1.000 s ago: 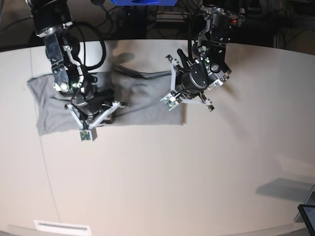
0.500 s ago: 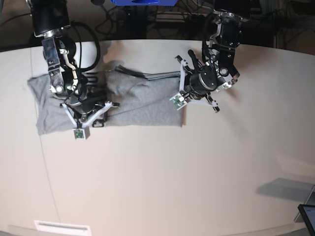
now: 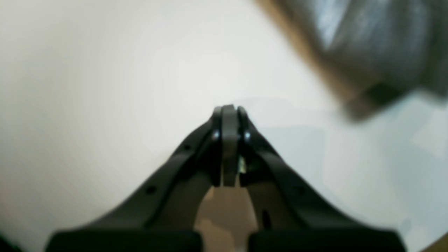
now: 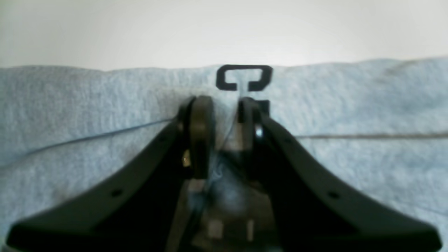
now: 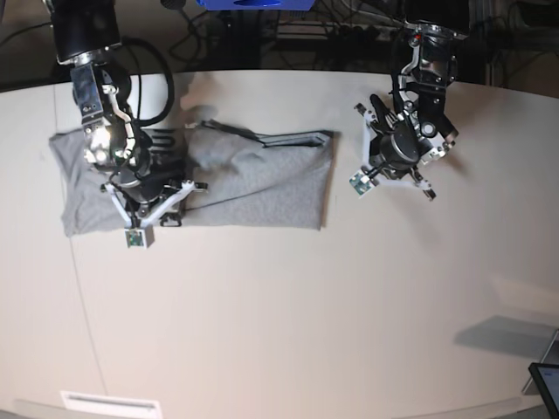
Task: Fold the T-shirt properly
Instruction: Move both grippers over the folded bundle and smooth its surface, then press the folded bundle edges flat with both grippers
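Note:
The grey T-shirt [image 5: 262, 183] lies spread across the back left of the table, wrinkled in its middle. My right gripper [image 5: 148, 188] hovers over its left part. In the right wrist view the gripper [image 4: 224, 105] is part open over the T-shirt [image 4: 70, 105], near the cloth's edge where a black letter [image 4: 244, 77] shows. My left gripper [image 5: 395, 157] is just right of the shirt's right edge, off the cloth. In the left wrist view the gripper [image 3: 229, 110] is shut and empty over bare table, with the T-shirt [image 3: 385, 45] blurred at top right.
A dark screen corner [image 5: 546, 384] pokes in at the lower right, with a grey shadow patch beside it. A white label [image 5: 109, 403] lies at the front left edge. Cables and dark gear run along the back edge [image 5: 262, 26].
My left gripper has moved right and back, off the cloth. My right gripper has shifted a little left over the shirt.

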Controlling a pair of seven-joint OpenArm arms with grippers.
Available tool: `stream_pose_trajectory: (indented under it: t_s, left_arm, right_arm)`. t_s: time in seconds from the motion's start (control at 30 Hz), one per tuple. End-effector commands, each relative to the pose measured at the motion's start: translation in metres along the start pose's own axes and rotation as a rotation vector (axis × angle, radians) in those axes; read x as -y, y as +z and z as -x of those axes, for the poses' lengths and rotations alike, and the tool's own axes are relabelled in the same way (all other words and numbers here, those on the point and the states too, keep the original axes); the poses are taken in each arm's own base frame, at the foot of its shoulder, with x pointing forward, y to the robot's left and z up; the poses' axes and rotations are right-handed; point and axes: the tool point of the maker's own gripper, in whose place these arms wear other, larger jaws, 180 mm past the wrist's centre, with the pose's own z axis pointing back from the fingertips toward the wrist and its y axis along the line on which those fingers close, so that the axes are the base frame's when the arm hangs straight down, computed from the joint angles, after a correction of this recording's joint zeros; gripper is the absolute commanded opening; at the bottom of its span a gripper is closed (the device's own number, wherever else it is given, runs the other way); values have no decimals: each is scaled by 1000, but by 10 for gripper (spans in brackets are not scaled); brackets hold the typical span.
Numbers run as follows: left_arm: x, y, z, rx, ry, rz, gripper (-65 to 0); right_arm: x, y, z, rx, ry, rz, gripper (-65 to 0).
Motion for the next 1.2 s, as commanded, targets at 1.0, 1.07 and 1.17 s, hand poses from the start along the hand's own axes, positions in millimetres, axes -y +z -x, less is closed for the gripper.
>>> stream_pose_trajectory:
  t_s: [1.0,1.07,1.17]
  left_arm:
    - [25,33,-95,272,185,55,-650]
    - [36,35,-107,303,161,91,-650]
    - [55,39,-123,342,111,140,-650]
  right_arm:
    - [-36,48,-23,81,33,-97,-505]
    - [-33,45,-18,64,29,-90,-505]
    - [-29,41,-8,40,22,-81,-505]
